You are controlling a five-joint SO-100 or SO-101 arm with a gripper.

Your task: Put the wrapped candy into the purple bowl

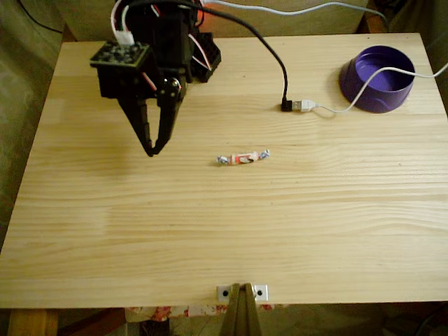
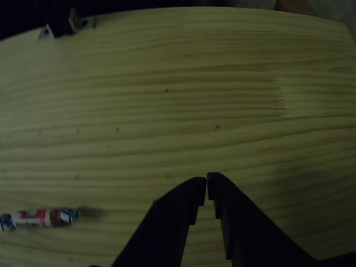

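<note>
My claw (image 1: 150, 151) hanging above pine tabletop (image 1: 231, 231), tips pressed together, gripping nothing. Wrapped candy (image 1: 242, 157) lying mid-table, apart from claw. Purple bowl (image 1: 378, 75) sitting empty at far corner, white USB cable (image 1: 364, 84) draping over rim. Pick, carry, drop all remaining.

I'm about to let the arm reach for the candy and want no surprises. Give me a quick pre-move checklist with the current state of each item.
1. Gripper empty: ok, nothing between the fingers.
2. Jaws open enough to take the candy: not ok, the tips nearly meet in the other view.
3. Candy lying free on the table: ok, nothing touches it.
4. Gripper lined up over the candy: not ok, it hangs off to the left in the fixed view.
5. Purple bowl ready: not ok, a white cable runs across it.
6. Bowl empty inside: ok, nothing lies in it.
</note>
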